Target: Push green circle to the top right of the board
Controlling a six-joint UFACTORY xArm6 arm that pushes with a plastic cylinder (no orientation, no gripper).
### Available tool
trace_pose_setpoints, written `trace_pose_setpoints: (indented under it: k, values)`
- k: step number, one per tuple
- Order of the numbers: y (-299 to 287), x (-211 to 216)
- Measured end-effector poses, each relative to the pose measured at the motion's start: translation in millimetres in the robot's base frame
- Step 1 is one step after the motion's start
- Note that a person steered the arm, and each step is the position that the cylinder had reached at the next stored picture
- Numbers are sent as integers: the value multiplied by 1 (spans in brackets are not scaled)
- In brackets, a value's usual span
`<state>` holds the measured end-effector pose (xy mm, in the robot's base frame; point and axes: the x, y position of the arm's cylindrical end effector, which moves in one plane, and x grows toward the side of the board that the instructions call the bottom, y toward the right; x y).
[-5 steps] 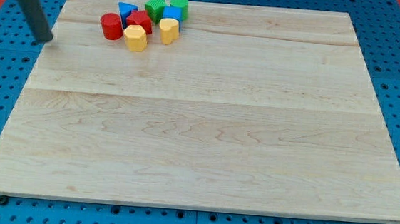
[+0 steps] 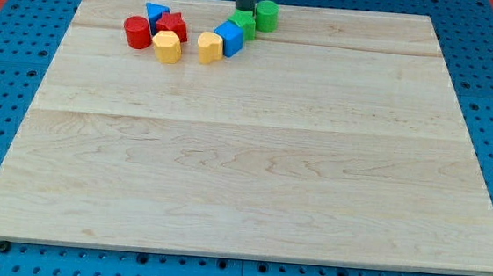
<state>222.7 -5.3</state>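
The green circle point(image 2: 266, 15) sits near the board's top edge, a little right of the view's centre. My tip point(image 2: 243, 10) is just to its left, close to it, above a green star block point(image 2: 244, 24) that touches the circle's lower left. A blue block point(image 2: 230, 38) lies below the star, and a yellow block point(image 2: 209, 46) lies to the left of the blue one.
Further left stand a red cylinder point(image 2: 136, 32), a blue triangle point(image 2: 157, 14), a red star point(image 2: 172, 25) and a yellow hexagon point(image 2: 166, 47). The wooden board point(image 2: 254, 156) lies on a blue pegboard table.
My tip has moved from off the board's left edge to the top centre. The green circle, green star and blue block have shifted to the right.
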Motion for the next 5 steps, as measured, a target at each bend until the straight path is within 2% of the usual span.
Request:
trace_pose_setpoints:
  k: [1,2,4,5]
  values:
    - [29,6]
    - [18,6]
    - [61,-25]
    - [72,-18]
